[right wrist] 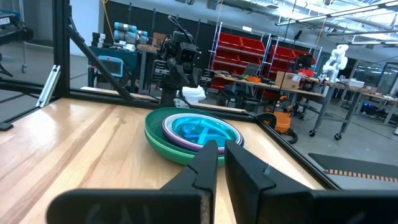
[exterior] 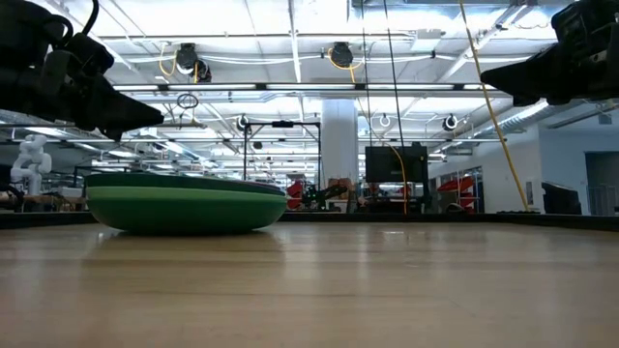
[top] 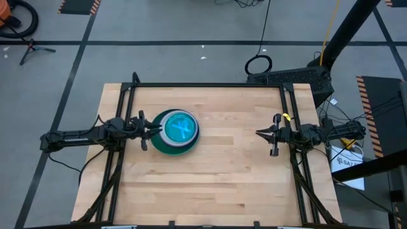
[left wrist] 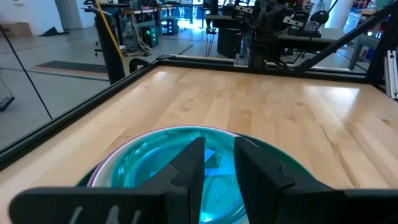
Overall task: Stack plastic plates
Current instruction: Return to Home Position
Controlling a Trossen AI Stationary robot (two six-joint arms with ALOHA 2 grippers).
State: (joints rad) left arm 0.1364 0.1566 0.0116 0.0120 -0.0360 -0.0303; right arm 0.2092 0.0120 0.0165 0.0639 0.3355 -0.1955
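The plates (top: 177, 131) stand in one stack.
They sit left of centre on the worktop (top: 216, 181); my left hand (top: 152, 129) hovers just beside them, slightly parted and empty; my right hand (top: 259, 133), clenched, hangs well apart.

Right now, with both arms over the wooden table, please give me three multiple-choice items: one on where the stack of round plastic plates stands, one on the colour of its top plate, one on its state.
1. Where on the wooden table is the stack of round plastic plates? A left half, by the left gripper; B centre; C right half.
2. What colour is the small top plate? A orange; B translucent blue; C black.
3. How do the plates lie? A spread singly; B nested in one stack; C one lifted.
Key: 1 A, the high view shows it at the left gripper, far from the right gripper. 2 B, blue shows on top in both wrist views. 3 B, no plate lies apart.
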